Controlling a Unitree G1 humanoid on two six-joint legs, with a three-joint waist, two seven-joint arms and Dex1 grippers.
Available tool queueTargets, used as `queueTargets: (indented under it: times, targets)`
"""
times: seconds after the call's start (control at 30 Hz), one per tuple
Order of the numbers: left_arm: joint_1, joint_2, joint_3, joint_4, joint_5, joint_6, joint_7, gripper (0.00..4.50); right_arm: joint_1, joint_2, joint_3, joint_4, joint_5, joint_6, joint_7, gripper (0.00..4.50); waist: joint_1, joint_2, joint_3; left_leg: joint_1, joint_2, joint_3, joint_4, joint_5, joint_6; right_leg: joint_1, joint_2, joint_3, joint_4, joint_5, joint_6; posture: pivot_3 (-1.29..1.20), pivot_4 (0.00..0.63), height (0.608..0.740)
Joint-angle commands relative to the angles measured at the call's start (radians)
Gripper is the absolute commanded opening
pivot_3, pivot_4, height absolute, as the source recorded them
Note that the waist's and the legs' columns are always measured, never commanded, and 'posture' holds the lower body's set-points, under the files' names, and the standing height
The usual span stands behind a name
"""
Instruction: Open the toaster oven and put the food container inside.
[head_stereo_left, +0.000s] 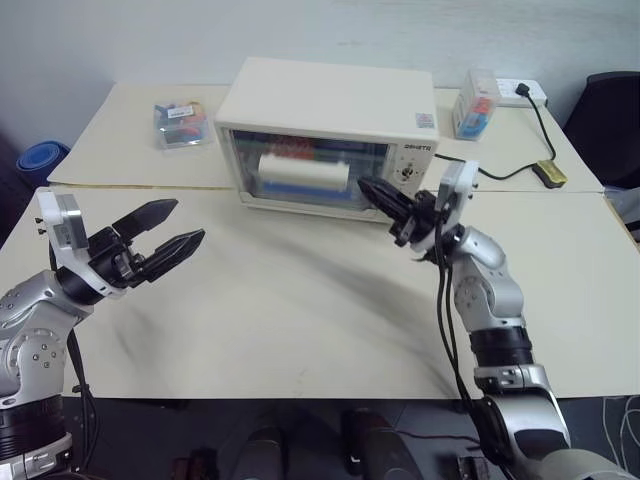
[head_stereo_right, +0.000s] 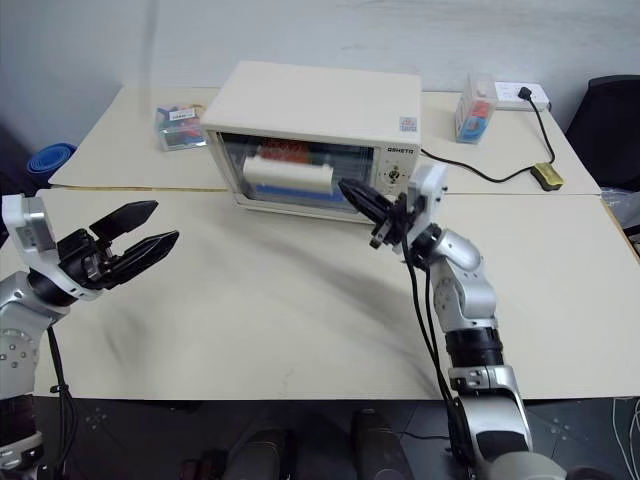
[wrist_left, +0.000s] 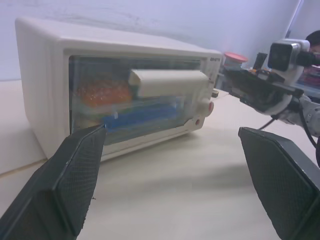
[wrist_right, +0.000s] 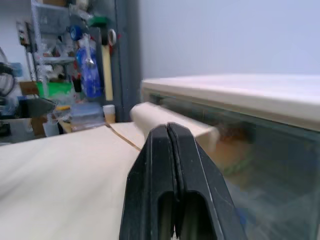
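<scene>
Left eye view: cream table (head_stereo_left: 300, 310) bears the toaster oven (head_stereo_left: 330, 135), grey wall (head_stereo_left: 300, 30) behind.

I see bare surface (head_stereo_left: 300, 300) in front of the toaster oven (head_stereo_left: 330, 130). Its glass door is slightly open and blocks the inside. The right claw (head_stereo_left: 375, 190) stands just before the door.

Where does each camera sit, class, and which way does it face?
Head pair: looks down over the table, both arms in view, toaster oven ahead.
Left wrist: looks between the open left gripper at the oven door; shows the right gripper too.
Right wrist: looks along the shut right gripper at the door handle.
All share the oven.
</scene>
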Motion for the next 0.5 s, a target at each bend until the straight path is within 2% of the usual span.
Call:
queueTargets:
  times: [0.03, 0.13, 0.23, 0.3, 0.4, 0.5]
  targets:
    - [-0.009, 0.001, -0.004, 0.005, 0.004, -0.016, -0.004, 4.48, -0.052, 0.016, -0.016, 0.079, -0.036, -0.019, -0.051, 0.00, -0.001, 0.000, 0.000, 0.000, 0.000, 0.000, 0.000, 0.000, 0.000, 0.000, 0.000, 0.000, 0.000, 0.000, 0.000, 0.00, 0.150, 0.740]
    - [0.003, 0.008, -0.015, 0.003, 0.019, -0.035, -0.019, 4.48, -0.068, 0.010, -0.016, 0.078, -0.036, 0.006, -0.046, 0.00, -0.002, 0.000, 0.000, -0.002, 0.000, 0.001, 0.000, 0.000, 0.000, -0.001, 0.000, 0.000, 0.000, 0.000, 0.000, 0.00, 0.150, 0.740]
    - [0.053, 0.035, -0.017, 0.004, 0.087, -0.106, -0.059, 4.48, 0.015, -0.062, -0.002, -0.064, 0.027, 0.109, 0.065, 0.00, -0.001, 0.000, 0.000, -0.002, 0.000, 0.001, -0.001, 0.000, 0.000, -0.002, 0.000, 0.000, 0.000, 0.000, 0.000, 0.00, 0.150, 0.740]
    - [0.084, 0.040, -0.016, 0.009, 0.125, -0.158, -0.080, 4.48, 0.069, -0.118, 0.013, -0.121, 0.017, 0.119, 0.121, 0.00, 0.000, 0.000, 0.000, -0.002, 0.000, 0.000, -0.002, 0.000, 0.000, -0.001, 0.000, 0.000, 0.000, 0.000, 0.000, 0.00, 0.150, 0.740]
    - [0.185, 0.061, -0.021, 0.032, 0.202, -0.243, -0.137, 4.50, 0.216, -0.249, 0.058, -0.203, -0.042, 0.028, 0.285, 0.66, 0.005, 0.000, 0.000, -0.002, 0.000, 0.001, -0.002, -0.001, 0.002, 0.000, -0.001, 0.000, -0.004, 0.000, 0.000, 0.00, 0.150, 0.740]
    - [0.271, 0.066, -0.024, 0.064, 0.274, -0.351, -0.176, 4.50, 0.307, -0.301, 0.056, -0.220, -0.059, -0.049, 0.343, 1.57, 0.003, 0.000, 0.000, -0.001, 0.000, 0.002, -0.002, -0.001, 0.003, 0.000, -0.001, 0.001, -0.006, 0.000, 0.000, 0.00, 0.150, 0.740]
